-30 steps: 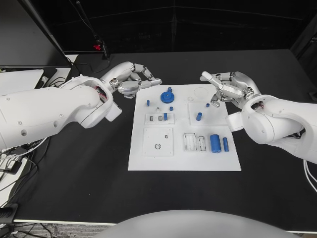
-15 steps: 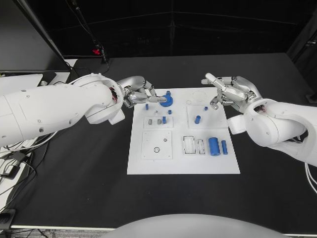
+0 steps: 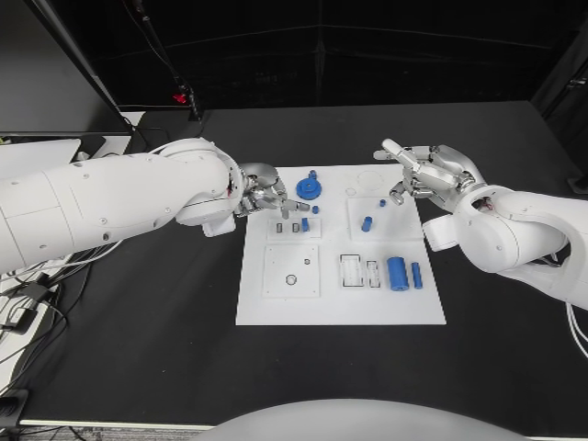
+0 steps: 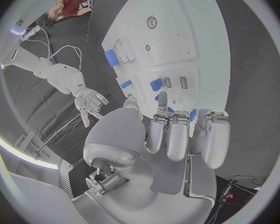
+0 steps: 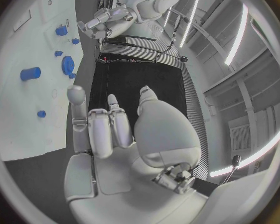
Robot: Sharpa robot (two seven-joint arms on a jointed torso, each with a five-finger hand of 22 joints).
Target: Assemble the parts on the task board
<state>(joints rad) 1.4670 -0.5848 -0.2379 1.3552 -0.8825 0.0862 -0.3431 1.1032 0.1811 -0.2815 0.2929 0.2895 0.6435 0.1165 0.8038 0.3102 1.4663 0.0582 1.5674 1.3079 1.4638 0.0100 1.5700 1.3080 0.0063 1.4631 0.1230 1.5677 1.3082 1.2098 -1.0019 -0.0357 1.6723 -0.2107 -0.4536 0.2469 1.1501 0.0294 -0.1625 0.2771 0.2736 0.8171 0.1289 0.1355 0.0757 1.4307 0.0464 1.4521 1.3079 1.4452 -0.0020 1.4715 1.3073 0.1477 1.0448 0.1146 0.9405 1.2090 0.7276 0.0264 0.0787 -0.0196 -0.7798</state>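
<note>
The left robot hand [image 3: 270,197], fingers apart and holding nothing, was found nearest the small blue upright peg [image 3: 305,223] on the white task board [image 3: 341,308], just inboard of its fingertips.

Black table [image 3: 149,303] under everything. Tangled cables [image 3: 9,308] off table's left edge, near front corner. White slab [image 3: 23,152] beyond table's far-left corner. Small red light [image 3: 179,97] behind table's far edge.
</note>
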